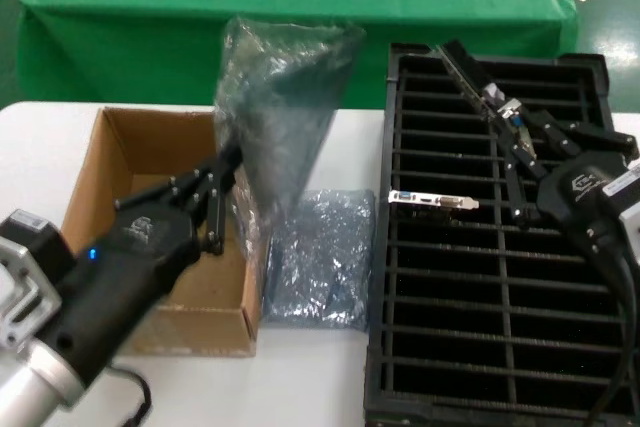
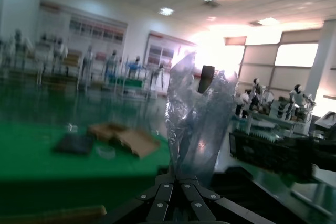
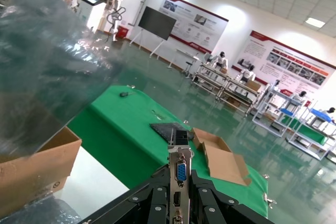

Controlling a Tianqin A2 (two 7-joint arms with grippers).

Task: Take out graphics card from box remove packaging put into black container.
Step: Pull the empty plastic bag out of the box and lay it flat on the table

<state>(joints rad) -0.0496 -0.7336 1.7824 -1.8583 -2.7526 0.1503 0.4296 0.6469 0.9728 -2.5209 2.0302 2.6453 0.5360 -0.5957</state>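
A second crinkled bag lies on the white worktop between the cardboard box and the black container, where another card already sits in a slot. My left claw pinches the empty translucent packaging upright above the box. My right claw grips the graphics card by its silver bracket, blue port showing, over the container's far rows.

Box interior partly hidden behind left gripper, black container cut off at frame edge
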